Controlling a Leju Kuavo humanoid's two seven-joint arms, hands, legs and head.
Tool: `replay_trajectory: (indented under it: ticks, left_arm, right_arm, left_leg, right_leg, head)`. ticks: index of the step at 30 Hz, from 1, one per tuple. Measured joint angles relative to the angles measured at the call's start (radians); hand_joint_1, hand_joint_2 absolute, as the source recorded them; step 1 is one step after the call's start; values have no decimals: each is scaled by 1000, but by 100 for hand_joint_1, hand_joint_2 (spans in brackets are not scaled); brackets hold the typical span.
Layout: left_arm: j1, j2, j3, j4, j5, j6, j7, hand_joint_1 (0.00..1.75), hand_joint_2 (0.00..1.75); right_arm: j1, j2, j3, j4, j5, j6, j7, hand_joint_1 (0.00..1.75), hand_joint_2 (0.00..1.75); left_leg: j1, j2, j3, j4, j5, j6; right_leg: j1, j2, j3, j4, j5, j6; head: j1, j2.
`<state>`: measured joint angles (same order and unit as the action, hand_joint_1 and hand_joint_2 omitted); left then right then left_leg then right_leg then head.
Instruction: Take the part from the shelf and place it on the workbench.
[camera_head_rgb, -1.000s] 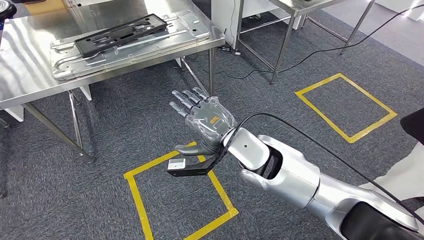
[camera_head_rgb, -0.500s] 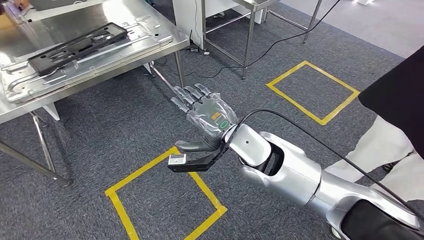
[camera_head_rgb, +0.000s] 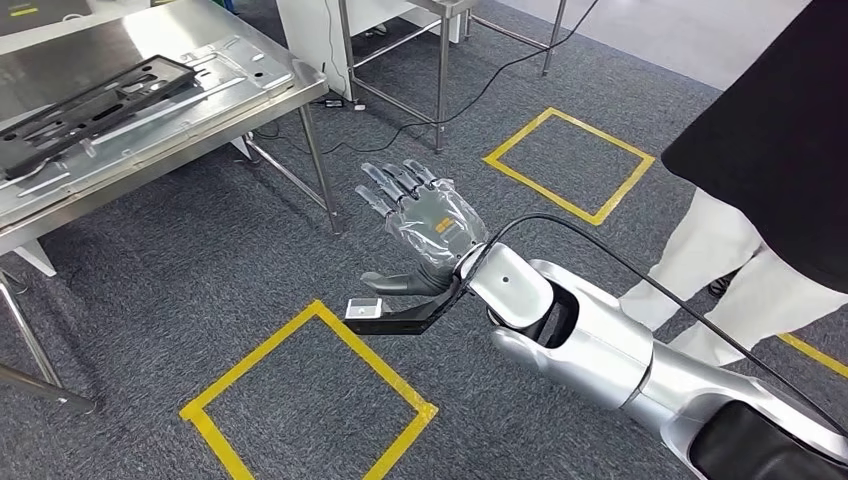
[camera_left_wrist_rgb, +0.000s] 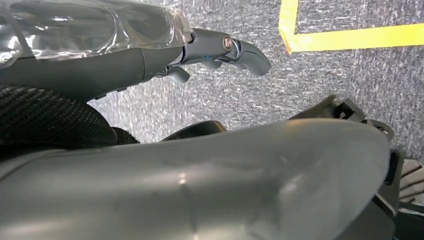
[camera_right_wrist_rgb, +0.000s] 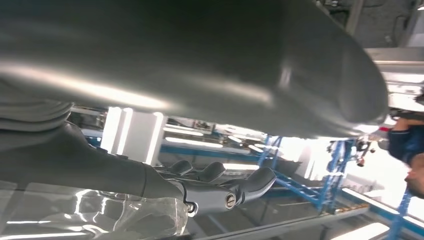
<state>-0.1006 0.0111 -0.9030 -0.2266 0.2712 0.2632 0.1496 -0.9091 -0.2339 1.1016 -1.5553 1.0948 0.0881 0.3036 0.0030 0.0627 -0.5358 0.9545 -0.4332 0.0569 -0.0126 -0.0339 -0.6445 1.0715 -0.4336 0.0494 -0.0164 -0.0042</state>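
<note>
Right hand (camera_head_rgb: 425, 222) hovers over the grey carpet (camera_head_rgb: 180, 270), fingers spread, holding nothing; black part (camera_head_rgb: 90, 100) lies on the workbench (camera_head_rgb: 280, 95); left hand (camera_left_wrist_rgb: 150, 55), fingers apart, empty.

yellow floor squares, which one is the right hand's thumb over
Neither; in the head view the right hand's thumb is over bare carpet, just beyond the near yellow square. The far square lies beyond.

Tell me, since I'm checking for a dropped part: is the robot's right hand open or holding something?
Open. The right hand is raised above the grey carpet, its fingers spread, nothing in them.
</note>
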Motion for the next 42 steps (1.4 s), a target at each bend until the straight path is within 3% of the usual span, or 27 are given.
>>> replay_trajectory:
  ticks: [2,3,5,7,9,10,11,12,13,14,16,18,20,21,23,25,26,27,28,29,30,32,33,36,38,40,42]
  left_arm:
    - [2,0,0,0,0,0,0,0,0]
    - [3,1,0,0,0,0,0,0,0]
    - [4,1,0,0,-1,0,1,0,0]
    - [2,1,-1,0,-1,0,0,0,0]
    - [-1,1,-1,0,-1,0,0,0,0]
    - [-2,1,-1,0,0,0,0,0,0]
    - [-3,1,-1,0,0,0,0,0,0]
    - [-3,1,-1,0,0,0,0,0,0]
    - [-4,1,-1,0,1,1,0,0,0]
    - [-4,1,-1,0,1,1,0,0,0]
    - [-4,2,-1,0,1,1,0,0,0]
    - [-4,2,-1,0,1,1,1,0,0]
    - [-5,2,-1,0,1,0,2,0,0]
    - [-6,2,-1,0,1,0,2,0,0]
    - [-5,1,-1,0,1,0,2,0,0]
    - [-3,1,-1,0,1,0,2,0,0]
    - [-2,1,-1,0,2,1,2,0,0]
    - [-1,2,-1,0,2,1,2,0,0]
    - [0,2,-1,0,2,1,2,0,0]
    - [1,2,-1,0,3,0,2,0,0]
    - [1,2,-1,0,4,0,2,0,0]
    - [2,2,-1,0,6,0,2,0,0]
    - [3,2,-1,0,7,1,2,0,0]
    - [4,3,-2,0,8,1,2,0,0]
    - [2,4,-2,0,8,1,2,0,0]
    - [-2,4,-2,0,8,2,0,0,0]
    - [-4,4,-2,0,10,3,-1,0,0]
  right_arm:
    - [-4,-1,-2,-7,0,1,0,0,0]
    - [-6,-2,-3,-9,-1,2,1,0,0]
    - [-6,-7,-4,-12,-2,4,2,0,0]
    - [-8,-9,-5,-17,-2,6,2,0,0]
    - [-9,-10,-6,-20,-3,6,2,0,0]
    - [-8,-10,-5,-20,-3,6,3,0,0]
    - [-7,-10,-5,-21,-4,7,4,0,0]
    - [-6,-10,-5,-21,-6,8,7,0,0]
    - [-5,-10,-5,-21,-8,8,10,0,0]
    - [-6,-11,-6,-22,-10,8,13,0,0]
    - [-7,-11,-7,-24,-12,8,17,0,0]
    - [-7,-13,-9,-25,-13,8,18,0,0]
    - [-7,-17,-12,-26,-14,8,18,0,0]
    - [-7,-20,-14,-26,-14,8,18,0,0]
    - [-8,-25,-19,-27,-14,7,18,0,0]
    - [-9,-27,-22,-27,-15,7,18,0,0]
    - [-9,-27,-23,-27,-16,7,18,0,0]
    - [-8,-27,-23,-27,-16,7,18,0,0]
    - [-8,-27,-22,-27,-17,6,18,0,0]
    - [-8,-27,-22,-27,-17,6,18,0,0]
    - [-8,-27,-23,-27,-17,6,18,0,0]
    - [-10,-27,-24,-28,-17,6,18,0,0]
    - [-11,-27,-25,-30,-18,6,18,0,0]
    - [-13,-27,-27,-34,-20,5,18,0,0]
    - [-15,-28,-27,-35,-21,4,19,0,0]
    - [-16,-28,-28,-36,-23,3,19,0,0]
    - [-16,-28,-28,-36,-26,3,19,0,0]
  left_leg:
    - [-8,16,2,1,-5,-7]
    - [-11,25,2,1,-6,-11]
    - [-10,39,2,3,-11,-20]
    - [-4,10,-18,49,-45,-30]
    - [0,-37,-76,178,-109,-37]
    - [1,-48,-110,250,-136,-39]
    - [1,-53,-135,300,-147,-41]
    - [2,-55,-143,312,-139,-42]
    - [3,-57,-132,281,-113,-41]
    - [4,-65,-104,216,-76,-40]
    - [9,-106,-42,73,-16,-35]
    - [8,-130,-18,13,0,-27]
    - [4,-115,-14,9,3,-17]
    - [4,-105,-11,6,6,-10]
    - [7,-84,-7,0,12,1]
    - [5,-61,-6,-1,12,6]
    - [3,-48,-7,0,12,7]
    - [2,-35,-7,0,12,7]
    - [2,-22,-7,0,11,6]
    - [1,-11,-6,0,10,5]
    - [1,0,-3,0,8,3]
    - [-4,16,0,0,3,-5]
    - [-7,24,1,1,1,-10]
    - [-8,43,0,5,-9,-24]
    - [-3,11,-23,58,-47,-34]
    - [-1,-37,-86,195,-116,-38]
    - [-2,-54,-150,325,-157,-36]
  right_leg:
    - [10,-33,50,-96,25,-12]
    - [13,-34,53,-109,25,-16]
    - [12,-10,49,-112,31,-27]
    - [8,12,48,-117,37,-38]
    - [4,33,47,-118,40,-44]
    - [4,45,47,-118,41,-45]
    - [4,59,47,-117,42,-46]
    - [4,73,47,-117,42,-45]
    - [4,88,47,-117,43,-45]
    - [4,103,47,-116,44,-44]
    - [4,129,45,-113,46,-38]
    - [4,151,38,-113,50,-27]
    - [0,168,33,-116,56,-15]
    - [-1,160,30,-112,53,-10]
    - [2,108,3,-50,17,-2]
    - [3,54,-60,87,-50,3]
    - [2,45,-92,153,-75,4]
    - [2,42,-109,189,-83,5]
    - [1,40,-105,186,-72,5]
    - [1,35,-79,139,-45,4]
    - [2,21,-35,62,-10,2]
    - [8,-8,37,-73,30,-6]
    - [11,-13,51,-104,35,-11]
    - [14,16,46,-112,35,-27]
    - [10,36,44,-113,40,-36]
    - [10,55,42,-113,43,-42]
    - [12,80,41,-113,45,-45]
  head:
    - [-1,0]
    - [-1,0]
    - [-1,0]
    - [-2,0]
    - [-3,0]
    - [-3,0]
    - [-3,0]
    - [-3,0]
    - [-3,0]
    - [-3,0]
    - [-3,0]
    - [-2,0]
    - [-2,0]
    - [-2,0]
    - [0,0]
    - [3,0]
    - [4,0]
    - [4,0]
    - [4,0]
    - [4,0]
    - [4,0]
    - [4,0]
    - [4,0]
    - [3,0]
    - [3,0]
    - [2,0]
    - [2,0]
